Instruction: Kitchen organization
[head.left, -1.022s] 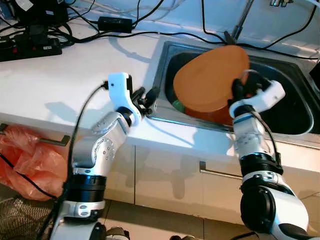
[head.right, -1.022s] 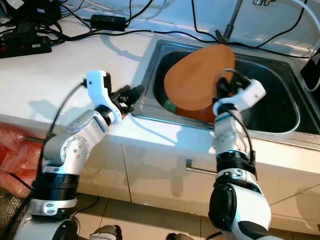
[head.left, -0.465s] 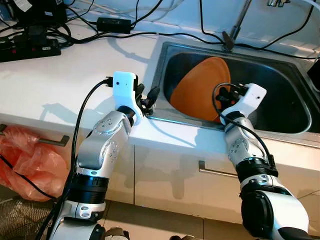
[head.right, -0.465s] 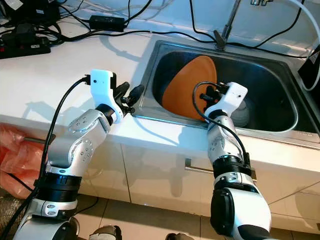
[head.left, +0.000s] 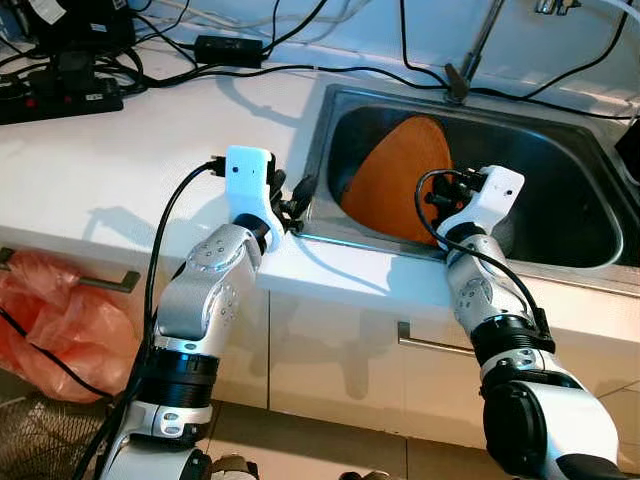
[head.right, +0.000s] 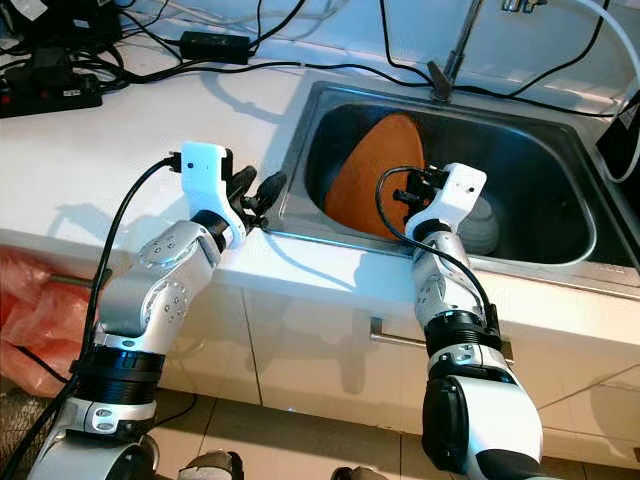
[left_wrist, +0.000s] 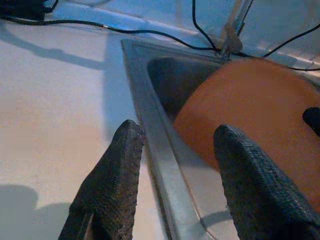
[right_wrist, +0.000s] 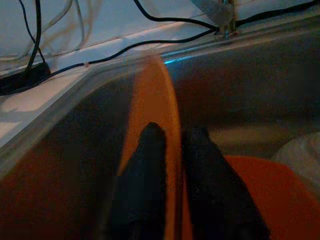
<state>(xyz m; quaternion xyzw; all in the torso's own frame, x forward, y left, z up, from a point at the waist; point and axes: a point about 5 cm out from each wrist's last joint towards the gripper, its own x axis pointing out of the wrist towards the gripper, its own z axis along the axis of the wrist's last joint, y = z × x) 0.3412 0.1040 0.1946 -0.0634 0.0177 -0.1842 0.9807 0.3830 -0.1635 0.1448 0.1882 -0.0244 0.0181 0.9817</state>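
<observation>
A round orange plate (head.left: 395, 175) stands on edge inside the steel sink (head.left: 575, 262), leaning toward the sink's left wall. My right gripper (head.left: 447, 193) is down in the sink, open around the plate's rim (right_wrist: 156, 95), one finger on each side. My left gripper (head.left: 295, 196) is open at the sink's left rim, its fingers (left_wrist: 112, 170) straddling the steel edge with nothing between them. A second orange dish (right_wrist: 255, 192) and a white dish (head.right: 482, 226) lie on the sink floor beside the right gripper.
The faucet (head.left: 476, 45) rises behind the sink. A black power strip (head.left: 60, 95), an adapter (head.left: 230, 46) and cables lie along the back of the white counter (head.left: 120, 170). An orange plastic bag (head.left: 50, 320) sits below left, by the cabinet handles (head.left: 440, 346).
My right gripper has brought the orange plate down from above the sink into the basin and turned it onto its edge. The left gripper has barely shifted at the sink rim.
</observation>
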